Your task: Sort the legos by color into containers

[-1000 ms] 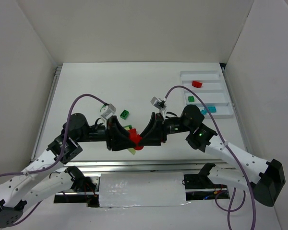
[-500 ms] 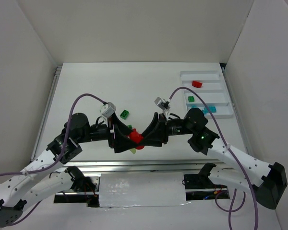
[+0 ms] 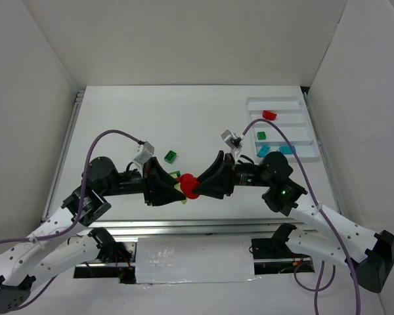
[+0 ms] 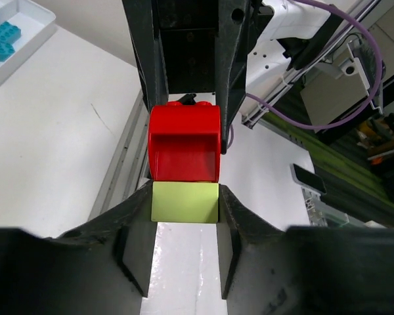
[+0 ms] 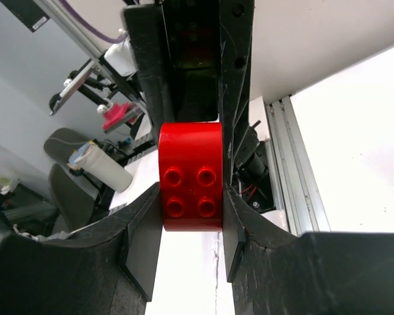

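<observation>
Evidently the two arms meet over the near middle of the table point(image 3: 118, 125) to split a mixed pair of legos, since the two colours belong in different containers. The left gripper point(image 4: 185, 197) is clamped on a yellow-green lego point(image 4: 185, 202), its fingers pressing both side faces. The right gripper point(image 5: 190, 203) is clamped on a red lego point(image 5: 190, 177) in the same way, studs facing its own camera.

From the left wrist, the red lego sits at 12 o'clock of the yellow-green one, and their edges touch. Whether they are locked together or already free cannot be told. Holding one piece in each gripper lets the arms pull in opposite directions, which looks like the step in hand.

From above, the pair hangs right between the two sets of fingertips. The white tray point(image 3: 276, 100) lies at about 2 o'clock from there, well apart. It already holds a red piece point(image 3: 270, 115) in a far compartment, a green piece point(image 3: 261, 136) in the next nearer one, and cyan pieces point(image 3: 285, 149) in the nearest. A loose green lego point(image 3: 170, 156) rests on the table at 11 o'clock of the grippers, unsorted.
</observation>
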{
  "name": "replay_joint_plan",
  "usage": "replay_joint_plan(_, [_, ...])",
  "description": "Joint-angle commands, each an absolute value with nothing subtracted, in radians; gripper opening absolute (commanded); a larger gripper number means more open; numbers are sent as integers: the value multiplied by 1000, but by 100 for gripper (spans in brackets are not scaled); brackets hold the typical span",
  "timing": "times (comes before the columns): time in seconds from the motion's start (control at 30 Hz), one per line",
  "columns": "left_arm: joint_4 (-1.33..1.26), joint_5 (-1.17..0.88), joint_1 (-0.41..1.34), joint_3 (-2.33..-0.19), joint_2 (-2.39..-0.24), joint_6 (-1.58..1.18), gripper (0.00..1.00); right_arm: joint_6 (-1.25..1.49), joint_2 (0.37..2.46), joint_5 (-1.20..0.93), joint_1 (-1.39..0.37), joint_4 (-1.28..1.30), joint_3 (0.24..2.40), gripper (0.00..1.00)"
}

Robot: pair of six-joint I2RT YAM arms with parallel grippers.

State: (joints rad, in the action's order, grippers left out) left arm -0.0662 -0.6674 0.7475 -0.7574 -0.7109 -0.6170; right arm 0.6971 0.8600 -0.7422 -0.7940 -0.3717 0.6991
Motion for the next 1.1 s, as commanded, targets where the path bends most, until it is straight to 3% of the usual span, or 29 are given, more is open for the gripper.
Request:
replay_joint_plan(0.0, [-163, -741, 747, -752, -719, -626, 44, 692, 862, -718, -795, -393, 724, 0])
replay_joint_plan(0.03, [-158, -738, 747, -752, -722, -624, 21, 699, 868, -721, -793, -400, 724, 0])
replay_joint_plan(0.1, [-134, -730, 747, -762, -730, -612, 0, 703, 868, -721, -793, -403, 723, 0])
replay_joint_plan(0.2, [-80, -723, 747, -781, -736, -580, 0, 677, 859, -712, -767, -373, 729, 0])
replay_joint_plan(0.53, [133, -531, 746, -811, -660, -482, 0, 770, 854, -839, -384, -439, 652, 0])
replay_joint_plan(0.63, [262, -358, 744, -851, -667, -468, 0, 692, 909, -636, -272, -174, 753, 0])
replay_joint_plan(0.67, [306, -300, 744, -882, -678, -462, 0, 696, 946, -419, -215, -2, 843, 0])
replay_joint_plan(0.73, [431, -137, 744, -914, -687, -443, 0, 747, 1102, -182, -148, 262, 1004, 0])
replay_joint_plan(0.87, [551, -5, 744, -925, -687, -420, 0, 865, 1432, 160, 29, 365, 1188, 0])
replay_joint_plan(1.07, [554, 38, 749, -848, -559, -436, 0, 913, 1848, 238, 146, 521, 1587, 0])
